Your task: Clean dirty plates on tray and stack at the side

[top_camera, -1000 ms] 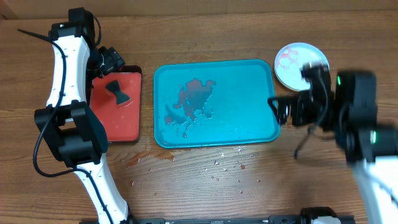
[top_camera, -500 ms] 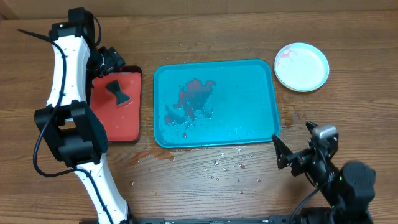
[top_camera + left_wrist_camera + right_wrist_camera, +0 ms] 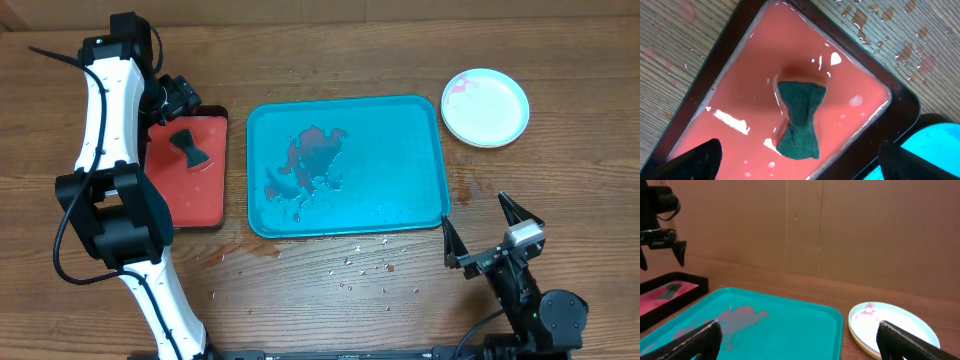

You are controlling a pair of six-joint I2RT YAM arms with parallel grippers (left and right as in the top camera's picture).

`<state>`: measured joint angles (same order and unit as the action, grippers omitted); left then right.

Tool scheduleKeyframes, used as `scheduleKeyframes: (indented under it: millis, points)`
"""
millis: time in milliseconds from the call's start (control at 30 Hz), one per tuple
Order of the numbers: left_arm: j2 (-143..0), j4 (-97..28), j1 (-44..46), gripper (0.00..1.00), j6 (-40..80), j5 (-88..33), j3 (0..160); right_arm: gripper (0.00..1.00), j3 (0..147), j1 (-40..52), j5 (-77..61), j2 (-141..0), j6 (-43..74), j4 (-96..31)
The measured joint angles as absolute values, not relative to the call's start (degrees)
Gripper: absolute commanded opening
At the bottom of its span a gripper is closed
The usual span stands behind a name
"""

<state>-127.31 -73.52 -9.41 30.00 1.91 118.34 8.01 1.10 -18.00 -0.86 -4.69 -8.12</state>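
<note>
The teal tray lies mid-table, wet, with a red smear on its left half and no plates on it. One light-blue rimmed plate with a red smear sits on the table at the far right. I cannot tell whether other plates lie under it. My right gripper is open and empty near the tray's front right corner. Its view shows the tray and the plate ahead of the jaws. My left gripper is open above a dark green sponge.
The sponge lies in pink liquid in a small red tray with a dark rim, left of the teal tray. Water drops and crumbs dot the table in front of the teal tray. A brown wall stands behind.
My right arm has drawn back from beside the plate toward the table's front edge, uncovering the plate. The left arm, sponge and trays have not moved.
</note>
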Motion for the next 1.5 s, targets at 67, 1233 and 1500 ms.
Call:
scheduleKeyframes:
  millis: [67, 1233, 1500]
  points:
    - [-127.31, -73.52, -9.41, 1.00, 30.00, 1.91, 118.34, 1.00, 6.83, 1.13, -17.69, -0.84, -4.67, -5.80]
    - [-127.31, -73.52, -9.41, 1.00, 30.00, 1.91, 118.34, 1.00, 1.04, 4.43, -5.26, -0.69, -4.67, -4.62]
    - [-127.31, -73.52, -9.41, 1.00, 30.00, 1.91, 118.34, 1.00, 1.04, 4.43, -5.08, -0.69, -4.67, -4.62]
